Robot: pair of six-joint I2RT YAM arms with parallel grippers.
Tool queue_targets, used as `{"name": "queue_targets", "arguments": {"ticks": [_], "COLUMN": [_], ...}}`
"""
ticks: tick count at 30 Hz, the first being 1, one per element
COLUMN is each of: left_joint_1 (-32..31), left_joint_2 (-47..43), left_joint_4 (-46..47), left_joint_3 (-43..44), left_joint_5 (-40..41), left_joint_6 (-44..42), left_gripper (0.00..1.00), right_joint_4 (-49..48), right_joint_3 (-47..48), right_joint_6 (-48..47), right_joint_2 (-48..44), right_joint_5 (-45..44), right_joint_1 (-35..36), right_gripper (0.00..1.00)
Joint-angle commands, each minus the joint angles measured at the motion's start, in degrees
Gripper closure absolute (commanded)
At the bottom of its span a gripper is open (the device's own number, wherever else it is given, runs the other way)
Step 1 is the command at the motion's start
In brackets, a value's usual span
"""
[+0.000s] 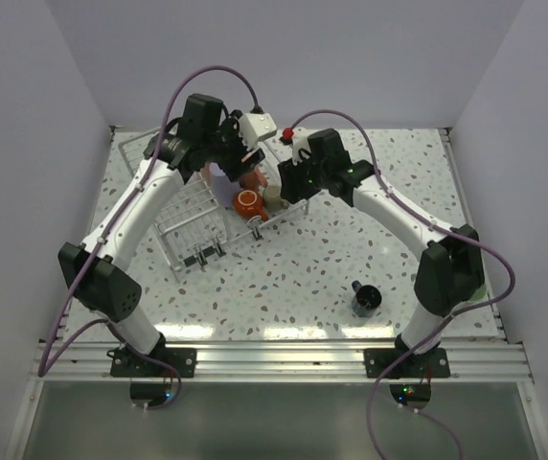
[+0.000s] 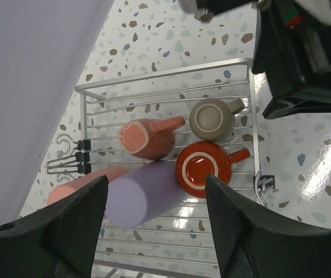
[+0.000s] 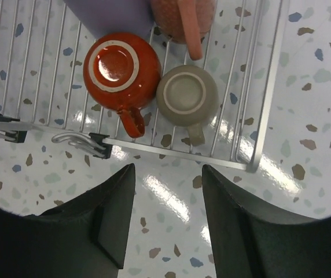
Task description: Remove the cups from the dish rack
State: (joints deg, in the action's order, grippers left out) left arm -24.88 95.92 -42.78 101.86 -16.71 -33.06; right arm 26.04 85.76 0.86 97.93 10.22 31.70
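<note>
Cups (image 1: pixel 248 199) wait in the rack (image 2: pixel 165 74) toward the counter's (image 1: pixel 284 278) far-left corner: the red cup (image 2: pixel 203 168) and beige cup (image 2: pixel 210 119) upturned, likely to drain, three more upturned too. A dark cup (image 1: pixel 366 299) stands outside it near the near-right edge. The left pincer (image 2: pixel 154 185) and right pincer (image 3: pixel 168 174) hover overhead, open and empty, seemingly poised to pick one.
</note>
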Motion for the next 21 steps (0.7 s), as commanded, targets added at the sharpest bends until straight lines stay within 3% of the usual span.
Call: {"name": "queue_targets", "arguments": {"ticks": [1,21], "left_joint_1": [0.1,3.4], "left_joint_2": [-3.8,-5.7], "left_joint_4": [2.8,2.0], "left_joint_3": [-0.1,2.6], "left_joint_5": [3.9,1.9], "left_joint_6": [3.7,7.3], "left_gripper": [0.27,0.23], "right_joint_4": [-3.1,-1.2], "right_joint_3": [3.5,8.5], "right_joint_6": [-3.9,-9.0], "right_joint_2": [3.2,17.3], "right_joint_5": [6.2,1.2], "right_joint_1": [0.6,-1.3], "right_gripper": [0.47,0.52]}}
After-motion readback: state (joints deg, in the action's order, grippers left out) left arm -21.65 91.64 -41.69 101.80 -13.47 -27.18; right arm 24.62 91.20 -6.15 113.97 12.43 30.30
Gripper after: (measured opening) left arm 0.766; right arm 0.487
